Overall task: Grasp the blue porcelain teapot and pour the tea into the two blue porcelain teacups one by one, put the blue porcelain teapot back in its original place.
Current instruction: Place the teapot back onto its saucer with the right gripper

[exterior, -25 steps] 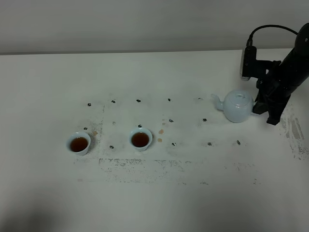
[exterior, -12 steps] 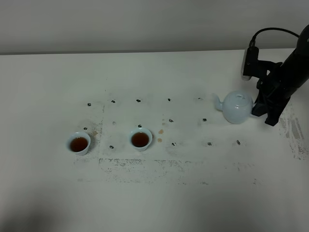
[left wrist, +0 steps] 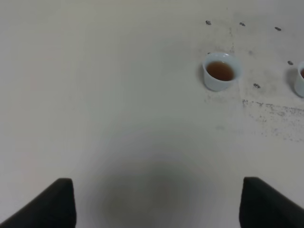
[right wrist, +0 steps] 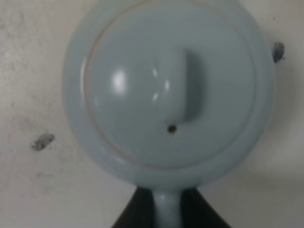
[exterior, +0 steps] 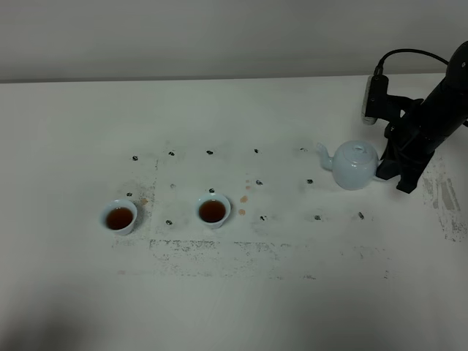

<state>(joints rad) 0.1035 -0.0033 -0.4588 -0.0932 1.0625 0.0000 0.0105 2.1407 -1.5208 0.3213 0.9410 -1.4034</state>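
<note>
The blue porcelain teapot [exterior: 355,166] stands at the right of the table with its lid on and its spout pointing left. My right gripper [exterior: 386,164] is shut on its loop handle from the right. In the right wrist view the teapot's lid [right wrist: 168,90] fills the picture, and the handle runs between my dark fingers [right wrist: 130,216]. The two blue porcelain teacups [exterior: 119,217] [exterior: 213,211] stand at the left, both holding brown tea. My left gripper [left wrist: 159,202] is open and empty over bare table, with one teacup [left wrist: 221,71] ahead of it and the other [left wrist: 300,78] at the picture's edge.
Small dark marks [exterior: 259,182] dot the white table in a loose grid. A few brown tea drops [exterior: 243,199] lie right of the middle cup. A scuffed patch [exterior: 446,197] lies at the right edge. The right arm's cable [exterior: 402,55] loops above the teapot.
The right gripper and the teapot have shifted slightly to the left. The cups have not moved.
</note>
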